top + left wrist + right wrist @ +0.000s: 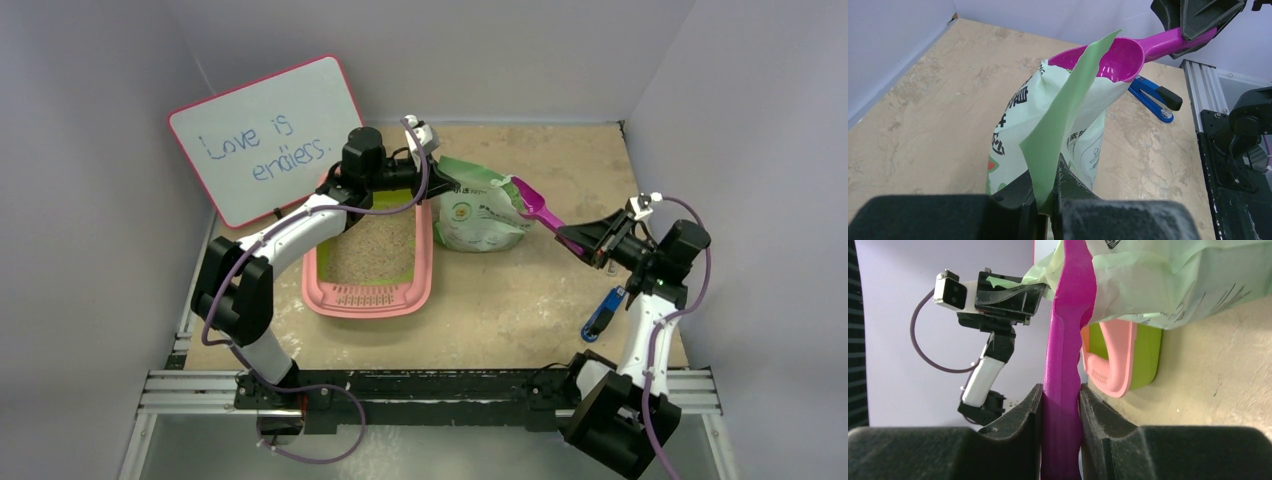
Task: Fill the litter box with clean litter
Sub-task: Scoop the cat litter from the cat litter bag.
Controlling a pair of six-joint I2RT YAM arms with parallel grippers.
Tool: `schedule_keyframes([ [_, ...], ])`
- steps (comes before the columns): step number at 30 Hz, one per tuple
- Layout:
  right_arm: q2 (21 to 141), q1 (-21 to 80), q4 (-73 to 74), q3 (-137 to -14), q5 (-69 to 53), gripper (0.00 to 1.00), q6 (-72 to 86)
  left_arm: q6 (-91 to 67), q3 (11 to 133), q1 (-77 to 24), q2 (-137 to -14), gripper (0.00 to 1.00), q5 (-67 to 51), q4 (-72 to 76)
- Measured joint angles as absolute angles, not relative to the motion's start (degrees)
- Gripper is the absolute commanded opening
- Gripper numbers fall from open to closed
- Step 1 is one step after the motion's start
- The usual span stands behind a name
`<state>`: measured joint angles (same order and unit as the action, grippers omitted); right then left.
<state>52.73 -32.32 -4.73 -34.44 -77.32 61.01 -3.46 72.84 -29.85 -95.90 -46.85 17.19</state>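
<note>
The litter box (368,298) sits just beside the bag (478,212), holding only beige grains (368,250). The green litter is hidden, presumably in the bag. My left gripper (1048,192) is pinched on the bag's flap (1063,115) and my right gripper (1062,405) is clamped on the scoop (535,207), bowl at the bag's mouth, so I'd hold the flap taut and dip deep.

In the top view, the far end of the litter box (368,297) is being covered by the left arm (300,225), and the print on the pale green bag (480,215) is being rendered too small to read. In the left wrist view, part of the bowl of the magenta scoop (1113,62) is being masked by the raised bag flap (1063,125), and the left gripper (1044,180) is being cut off by the bottom edge. In the right wrist view, the scoop's handle end is being buried between the fingers of the right gripper (1060,395).
</note>
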Motion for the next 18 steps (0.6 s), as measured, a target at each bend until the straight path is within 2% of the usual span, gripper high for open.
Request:
schedule_keyframes([
  [9,57.12,-32.32,13.76,-43.66,-76.49,0.0,50.54,-3.88,72.84,-29.67,-95.9,0.0,-46.85,17.34],
  [18,57.3,-32.32,17.23,-45.36,-75.44,0.0,48.56,-4.51,72.99,-29.61,-96.57,0.0,-45.95,18.52],
])
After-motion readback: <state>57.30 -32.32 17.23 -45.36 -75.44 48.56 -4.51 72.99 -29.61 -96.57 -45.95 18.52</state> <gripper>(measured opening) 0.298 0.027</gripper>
